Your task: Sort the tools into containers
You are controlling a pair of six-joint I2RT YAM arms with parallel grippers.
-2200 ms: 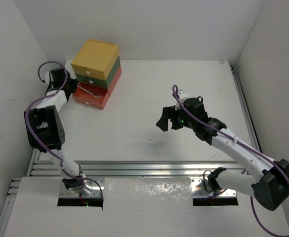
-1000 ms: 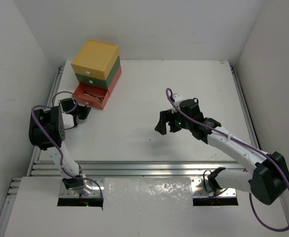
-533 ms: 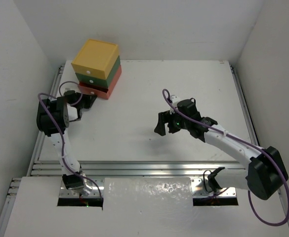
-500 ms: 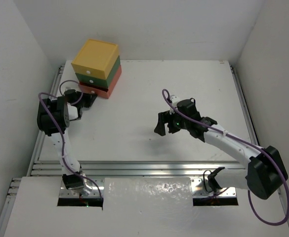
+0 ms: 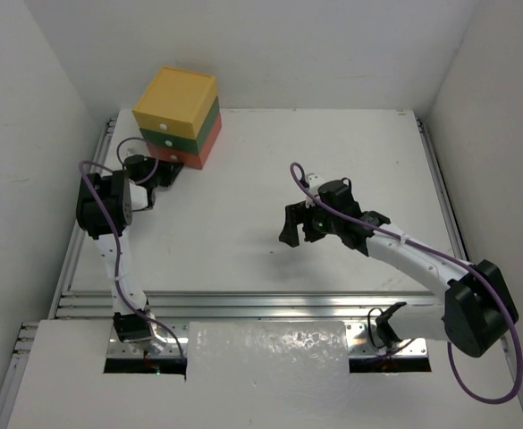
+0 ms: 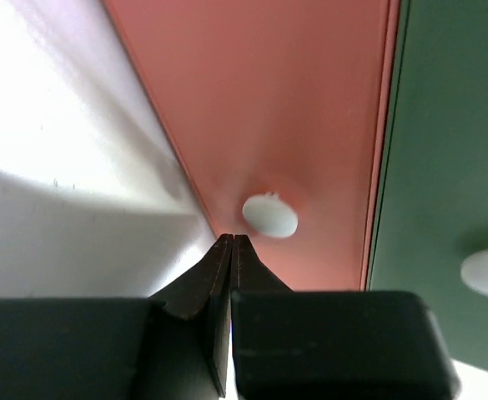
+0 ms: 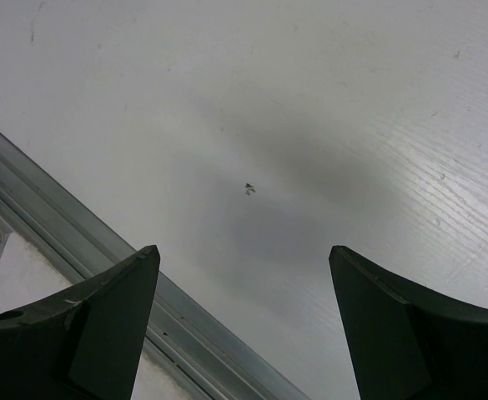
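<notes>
Left arm (image 5: 116,265): white tubular links, bulky black joint housings, purple cable (image 5: 91,164) looped outside. Right arm (image 5: 413,255): same white-and-black build, second purple cable (image 5: 293,169) running along its length. Left pincer (image 6: 231,243): matte black, wedge fingers tapering to thin edges. Right pincer (image 7: 244,250): black, broad flat-faced fingers.

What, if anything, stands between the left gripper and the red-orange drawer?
Nothing visible. The left gripper, shut, points straight at the front of the red-orange drawer, just beside its white knob; no tool lies between.
</notes>
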